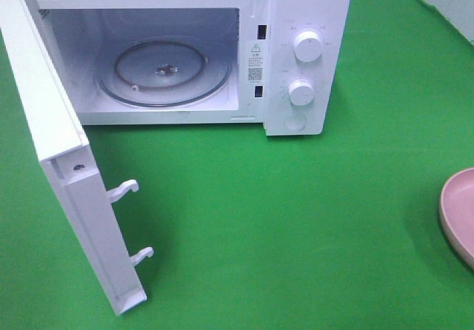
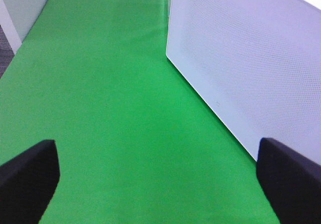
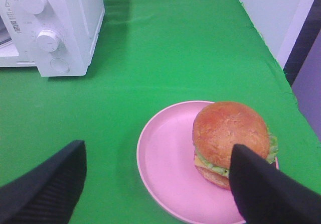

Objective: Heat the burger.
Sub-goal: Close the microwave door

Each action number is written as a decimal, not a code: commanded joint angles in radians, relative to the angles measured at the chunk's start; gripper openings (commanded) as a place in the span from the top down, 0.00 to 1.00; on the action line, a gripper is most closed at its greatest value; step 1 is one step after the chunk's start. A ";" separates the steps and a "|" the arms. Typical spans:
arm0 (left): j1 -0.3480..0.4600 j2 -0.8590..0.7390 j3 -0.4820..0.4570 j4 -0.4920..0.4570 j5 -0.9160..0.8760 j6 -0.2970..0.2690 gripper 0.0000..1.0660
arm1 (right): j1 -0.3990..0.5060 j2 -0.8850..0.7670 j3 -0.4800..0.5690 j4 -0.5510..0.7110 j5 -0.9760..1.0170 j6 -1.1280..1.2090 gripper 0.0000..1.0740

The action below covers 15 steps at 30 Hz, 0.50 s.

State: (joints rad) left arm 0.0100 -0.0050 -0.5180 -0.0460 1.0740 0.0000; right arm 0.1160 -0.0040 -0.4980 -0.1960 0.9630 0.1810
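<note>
The burger (image 3: pixel 230 142) sits on a round pink plate (image 3: pixel 165 163), off-centre on it, with its glossy brown bun on top and a strip of yellow cheese and green lettuce showing at its side. In the exterior high view only a part of the plate's rim (image 1: pixel 452 210) shows, cut by the frame at the right edge of the green cloth (image 1: pixel 296 226) that covers the table; the burger itself is outside that view. The right gripper (image 3: pixel 160 184) hangs high over the cloth in front of the microwave with its two dark fingers (image 3: pixel 45 189) spread wide; nothing is held between them. Well apart from the plate, toward the far edge of the cloth, stands a white microwave (image 1: pixel 307 19) with two round knobs (image 1: pixel 306 46) and a round button on its right panel. Its door (image 1: pixel 67 182) is swung fully out toward the near-left corner, two white latch hooks (image 1: pixel 124 190) jutting from its edge, and the glass turntable (image 1: pixel 164 71) inside lies bare. The left gripper (image 2: pixel 158 179) is released too, fingers (image 2: pixel 27 179) wide apart over the cloth beside the door's white outer face (image 2: pixel 241 58).
</note>
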 commanded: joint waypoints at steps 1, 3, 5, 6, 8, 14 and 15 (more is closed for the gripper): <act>-0.005 -0.005 0.003 -0.008 -0.006 0.000 0.06 | -0.008 -0.027 0.004 -0.004 0.001 -0.011 0.29; -0.005 -0.005 0.003 -0.008 -0.006 0.000 0.06 | -0.008 -0.027 0.004 -0.004 0.001 -0.011 0.29; -0.005 -0.005 0.003 -0.008 -0.006 0.000 0.06 | -0.008 -0.027 0.004 -0.004 0.001 -0.011 0.29; -0.005 -0.005 0.003 -0.008 -0.006 0.000 0.06 | -0.008 -0.027 0.004 -0.004 0.001 -0.011 0.29; -0.005 -0.005 0.003 -0.008 -0.006 0.000 0.06 | -0.008 -0.027 0.004 -0.004 0.001 -0.011 0.29; -0.005 -0.005 0.003 -0.008 -0.006 0.000 0.06 | -0.008 -0.027 0.004 -0.004 0.001 -0.011 0.29; -0.005 -0.005 0.003 -0.008 -0.006 0.000 0.06 | -0.008 -0.027 0.004 -0.004 0.001 -0.011 0.29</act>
State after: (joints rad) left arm 0.0100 -0.0050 -0.5180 -0.0460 1.0740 0.0000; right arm 0.1160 -0.0040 -0.4980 -0.1960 0.9630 0.1810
